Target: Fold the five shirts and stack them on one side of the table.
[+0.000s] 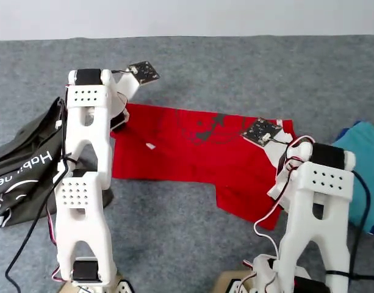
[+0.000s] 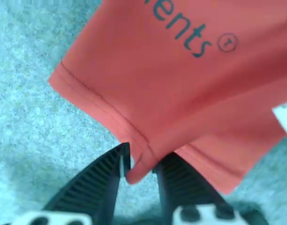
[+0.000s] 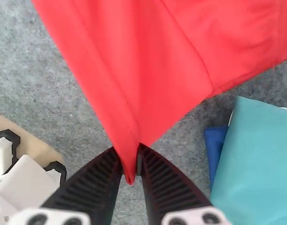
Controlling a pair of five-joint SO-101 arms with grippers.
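Observation:
A red shirt (image 1: 187, 149) lies spread across the middle of the grey table, dark print facing up. My left gripper (image 2: 139, 168) is opening around its hemmed corner (image 2: 134, 161) at the shirt's left end, under the left arm (image 1: 89, 110). At the shirt's right end, my right gripper (image 3: 129, 173) is shut on a pinched fold of red cloth (image 3: 129, 140) that hangs lifted above the table. The right arm (image 1: 315, 183) covers that edge in the high view.
A dark olive shirt with white lettering (image 1: 22, 171) lies bunched at the left edge. A teal shirt (image 1: 363, 171) over a blue one (image 3: 216, 154) sits at the right edge. Bare grey carpet (image 1: 174, 238) lies in front between the arm bases.

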